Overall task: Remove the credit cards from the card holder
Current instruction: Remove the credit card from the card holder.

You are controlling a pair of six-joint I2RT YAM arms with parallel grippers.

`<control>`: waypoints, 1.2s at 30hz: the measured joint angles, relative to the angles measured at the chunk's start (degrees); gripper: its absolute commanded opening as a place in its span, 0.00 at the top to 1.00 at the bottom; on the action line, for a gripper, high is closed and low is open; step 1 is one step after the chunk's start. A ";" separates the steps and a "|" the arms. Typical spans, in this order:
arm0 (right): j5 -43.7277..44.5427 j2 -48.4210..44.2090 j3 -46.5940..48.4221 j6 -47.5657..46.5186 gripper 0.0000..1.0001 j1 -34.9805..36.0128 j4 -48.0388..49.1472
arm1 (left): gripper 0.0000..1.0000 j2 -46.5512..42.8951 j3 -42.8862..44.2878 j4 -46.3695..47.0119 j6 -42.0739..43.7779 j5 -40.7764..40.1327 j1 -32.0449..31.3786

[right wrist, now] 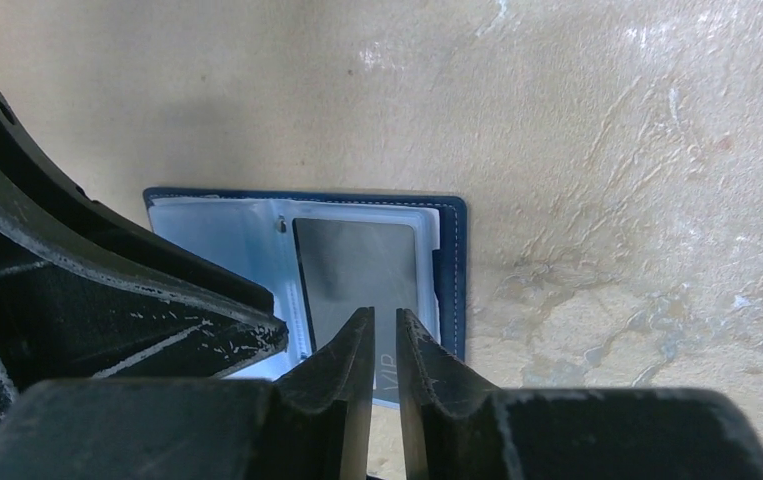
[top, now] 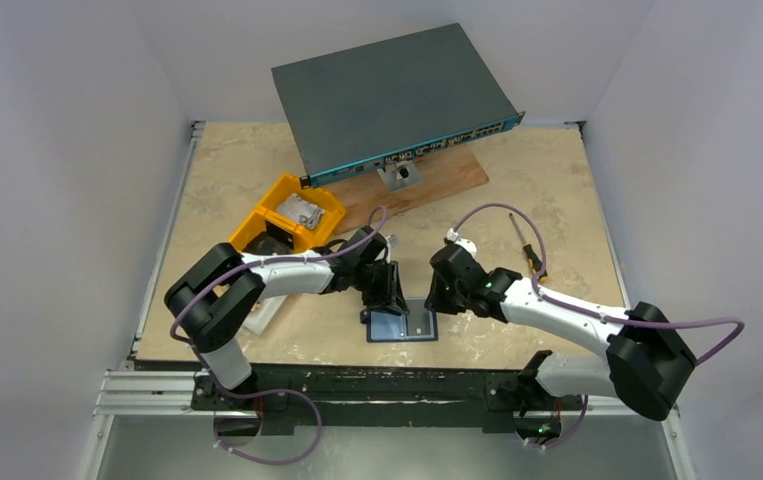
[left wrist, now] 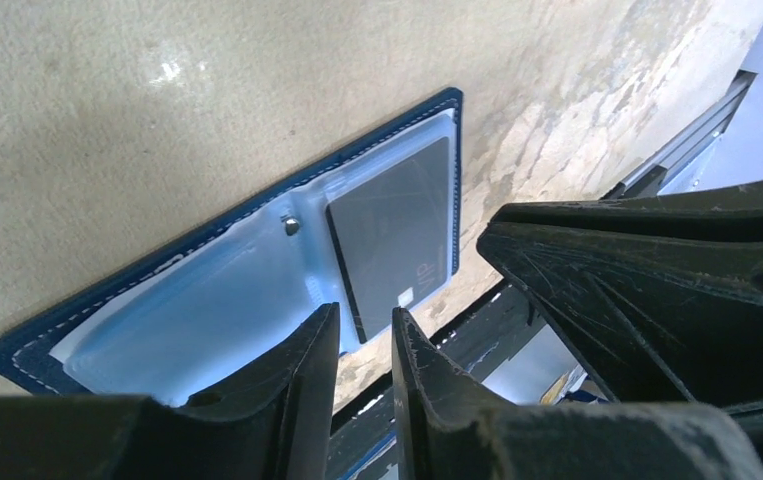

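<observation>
The card holder (top: 402, 327) lies open and flat near the table's front edge, its navy cover (left wrist: 207, 235) (right wrist: 452, 270) lined with pale clear sleeves. A dark grey credit card (left wrist: 392, 240) (right wrist: 357, 265) marked VIP sits in the right sleeve, and its near end lies within the holder's edge. My left gripper (top: 389, 305) (left wrist: 365, 325) hovers over the holder's middle, narrowly open, nothing between its fingers. From the right, my right gripper (top: 433, 306) (right wrist: 384, 318) hangs over the card's near end. Only a thin slit separates its jaws, and the card shows through it.
A yellow bin (top: 287, 215) holding small parts stands behind the left arm. A grey network switch (top: 392, 100) leans on a wooden board (top: 427, 185) at the back. A screwdriver (top: 529, 250) lies to the right. The metal rail (top: 357, 385) runs just in front of the holder.
</observation>
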 measured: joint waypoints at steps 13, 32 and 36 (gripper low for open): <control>0.17 3.37 -0.81 0.04 0.90 2.54 0.76 | 0.72 3.10 -0.74 0.28 0.07 2.08 0.85; 0.11 6.73 -0.92 2.29 0.89 6.69 4.72 | 0.71 4.02 -3.48 6.91 0.00 6.40 2.12; 0.28 6.80 -0.48 2.97 0.76 6.73 4.02 | 0.72 4.15 -3.82 7.93 0.00 6.73 2.19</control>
